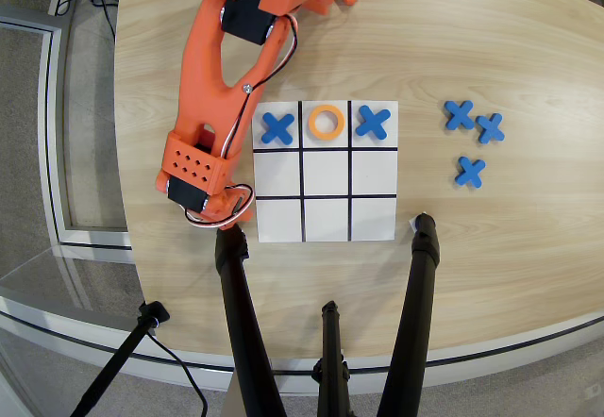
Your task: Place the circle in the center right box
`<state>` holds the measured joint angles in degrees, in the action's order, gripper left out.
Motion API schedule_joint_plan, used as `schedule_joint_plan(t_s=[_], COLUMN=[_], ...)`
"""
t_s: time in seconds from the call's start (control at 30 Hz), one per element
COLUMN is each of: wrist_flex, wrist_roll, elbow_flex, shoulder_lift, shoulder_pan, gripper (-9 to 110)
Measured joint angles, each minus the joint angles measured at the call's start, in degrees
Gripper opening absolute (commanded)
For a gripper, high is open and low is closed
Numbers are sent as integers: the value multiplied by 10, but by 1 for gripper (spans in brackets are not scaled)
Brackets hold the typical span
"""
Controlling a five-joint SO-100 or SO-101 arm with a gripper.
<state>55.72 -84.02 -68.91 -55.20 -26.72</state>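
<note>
Standing nearest the camera, three black tripod-like legs (243,332) rise over the front edge of the pale wooden desk (528,68). Just beyond them lies the white nine-cell board (326,219) ruled with thin black lines. Its middle and near rows are bare, so the center right box (277,173), the board's right-hand middle cell in the overhead view, holds nothing: the placing is not yet done. On the board's far row sit a blue X-shaped piece (277,127), an orange ring (326,122) and another blue X (373,122). Three spare blue X pieces (474,137) lie well to the board's right.

Left of the board, the orange printed arm (219,68) reaches from its base beyond the board toward the camera, its wrist hanging just beside the board's near-left corner. The fingers (226,211) are hidden beneath the wrist, so I cannot tell their opening or whether they hold the circle; no loose ring shows there.
</note>
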Motion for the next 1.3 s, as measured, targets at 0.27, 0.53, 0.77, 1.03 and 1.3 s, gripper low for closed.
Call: schedule_joint_plan(t_s=[0.27,0.53,0.77,1.03,1.3], wrist_flex=[-4,-9,8,39,40], wrist_roll=[2,13,36,64,67], elbow_flex=[6,10,11,16,15], shoulder_lift=[18,24,24,24,23], shoulder_pan=[-8,-8,9,33,38], gripper=[24,19,18,15,0])
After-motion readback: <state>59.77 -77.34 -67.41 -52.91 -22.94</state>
